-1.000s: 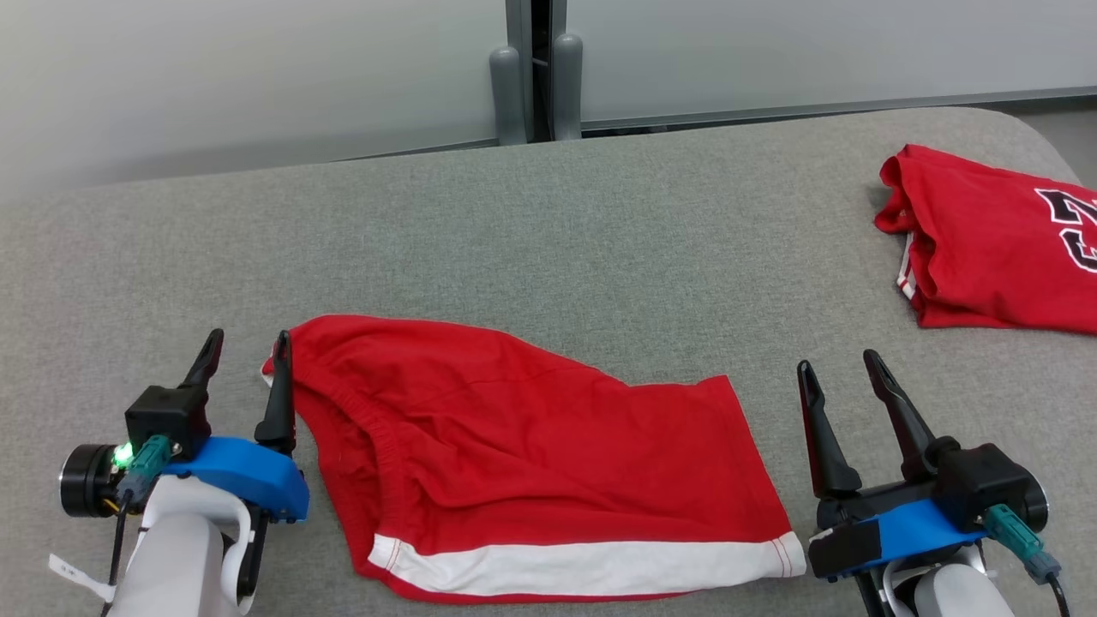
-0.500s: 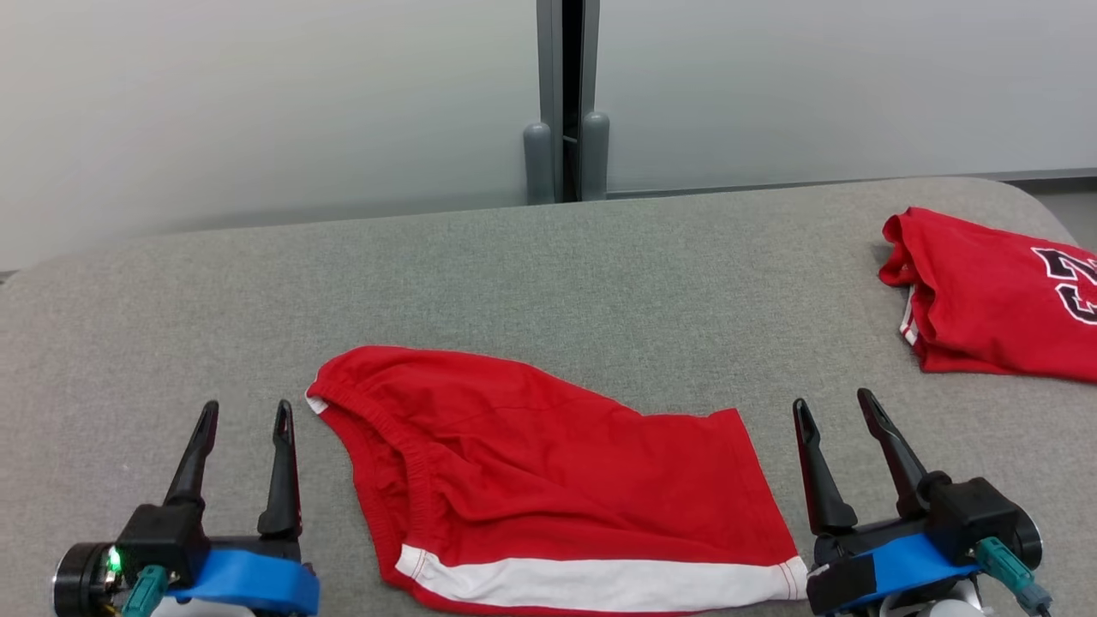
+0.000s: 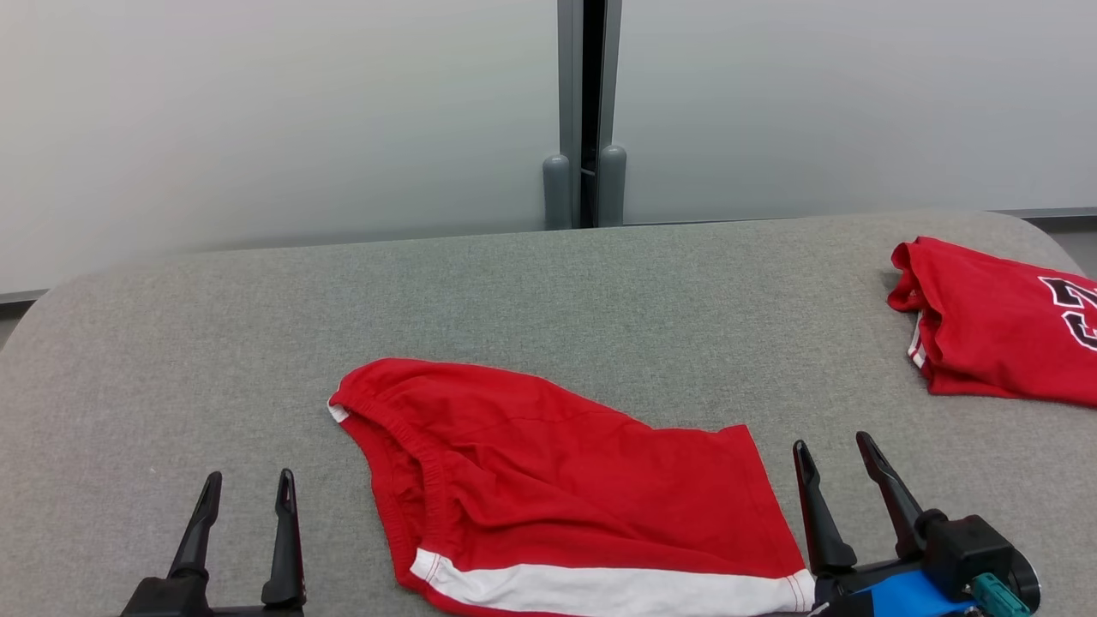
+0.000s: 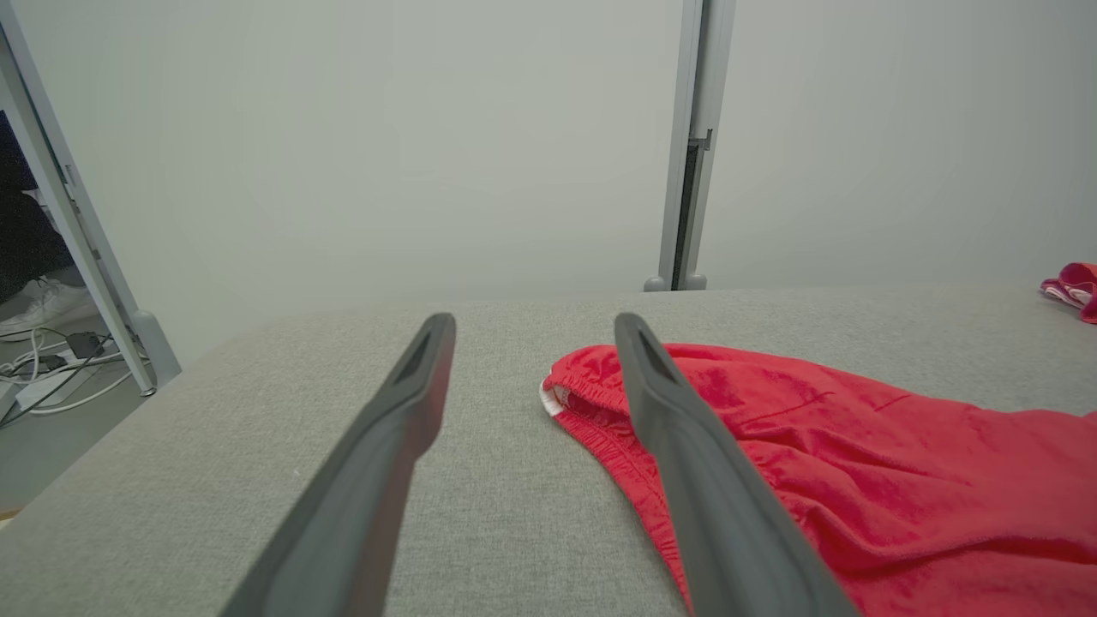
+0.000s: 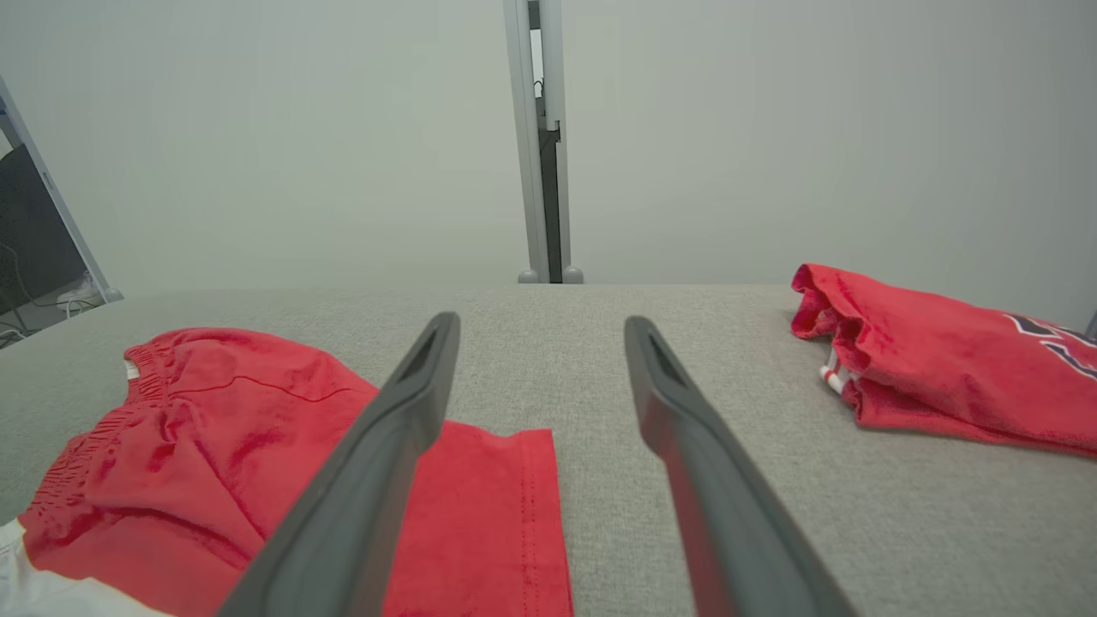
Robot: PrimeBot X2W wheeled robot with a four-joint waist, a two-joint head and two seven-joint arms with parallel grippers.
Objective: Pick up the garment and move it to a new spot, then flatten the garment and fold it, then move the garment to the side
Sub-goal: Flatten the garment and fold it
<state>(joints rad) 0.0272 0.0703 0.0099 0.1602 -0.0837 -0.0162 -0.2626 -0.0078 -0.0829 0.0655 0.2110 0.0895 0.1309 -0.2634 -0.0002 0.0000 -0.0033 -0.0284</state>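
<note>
left gripper (image 3: 248,476) backed off the red shorts (image 3: 557,480), right gripper (image 3: 831,442) just beside.

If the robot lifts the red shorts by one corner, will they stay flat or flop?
Probably flop: the shorts lie limp and wrinkled, so most cloth would likely dangle. They look thin, so probably light. Pushed, they might bunch up on the fuzzy table rather than slide.

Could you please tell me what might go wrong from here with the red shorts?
The left gripper and right gripper stand open beside the shorts; a pinch might catch only the top layer and undo the fold. Moved right, they could end up against the red jersey.
</note>
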